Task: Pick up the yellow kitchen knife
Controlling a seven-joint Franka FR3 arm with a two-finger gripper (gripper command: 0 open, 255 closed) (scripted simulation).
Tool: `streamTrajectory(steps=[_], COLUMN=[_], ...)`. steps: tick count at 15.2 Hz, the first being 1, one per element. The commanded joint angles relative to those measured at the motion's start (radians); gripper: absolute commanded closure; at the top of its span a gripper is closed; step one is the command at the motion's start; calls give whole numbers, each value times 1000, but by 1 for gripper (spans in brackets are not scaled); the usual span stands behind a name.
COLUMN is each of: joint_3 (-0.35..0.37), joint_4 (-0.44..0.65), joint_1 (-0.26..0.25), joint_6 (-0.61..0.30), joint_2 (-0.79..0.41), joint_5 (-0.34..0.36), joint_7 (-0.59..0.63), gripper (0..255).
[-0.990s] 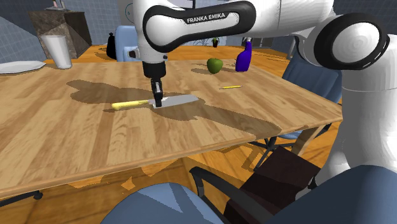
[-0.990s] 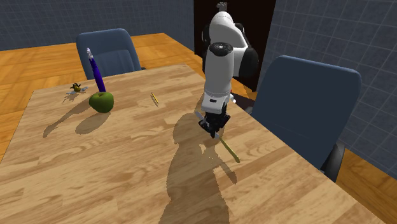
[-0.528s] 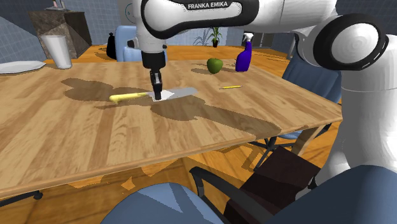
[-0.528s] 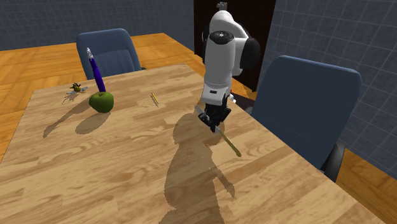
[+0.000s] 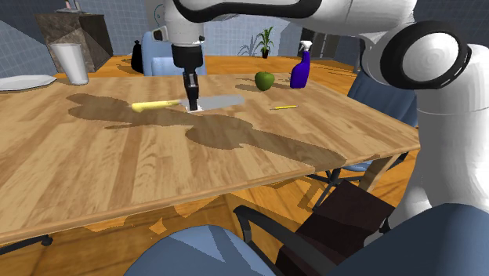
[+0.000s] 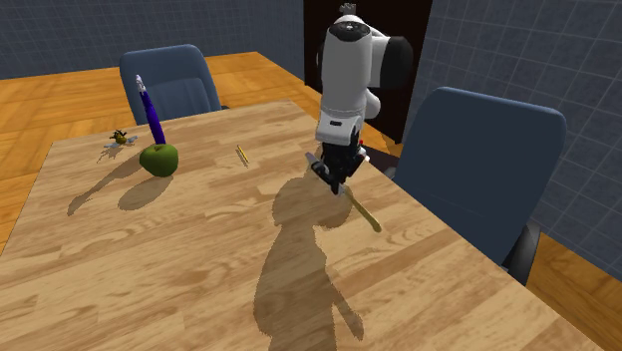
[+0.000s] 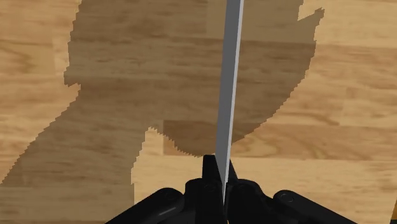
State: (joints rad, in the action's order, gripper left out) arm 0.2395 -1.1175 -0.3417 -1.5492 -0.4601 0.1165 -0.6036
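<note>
Far left of the shoulder view: a flat white plate (image 5: 17, 81) sits at the edge of the pale wooden plank table (image 5: 94, 168). A tall white cup (image 5: 70, 63) stands near it on its right.

Centre-left: the yellow-handled kitchen knife with a flat grey blade (image 5: 168, 104) is level, handle toward the frame's left and blade toward the right. The all-black two-finger gripper (image 5: 192, 100) points straight down onto it where handle meets blade. In the wrist view the fingers (image 7: 207, 172) are pinched hard on the blade, which runs away edge-on with no gap on either side. The knife is firmly held.

The knife's shadow lies on the wood below and apart from it, so I judge it off the table. In the second exterior view the handle's far end looks close to the wood; whether it is clear there I can't quite tell.

Right of centre: a round green apple (image 5: 265, 80), then a short thin yellow stick (image 5: 285, 107), then a blue-purple spray bottle (image 5: 299, 72), all well apart from the knife.

Step in hand: the grasp is made and the lift is under way. The next move calls for a straight rise with the grip kept closed. A flat blade could pivot between narrow pads, so the handle end needs watching for droop.
</note>
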Motion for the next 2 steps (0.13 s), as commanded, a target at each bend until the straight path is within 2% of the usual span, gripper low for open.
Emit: streamTrajectory(steps=[1, 2], joint_3=[0, 0], joint_4=[22, 23], joint_1=[-2, -2], joint_6=[18, 18], joint_2=[-5, -5], joint_5=[1, 1], joint_7=[-1, -1], gripper=[255, 255])
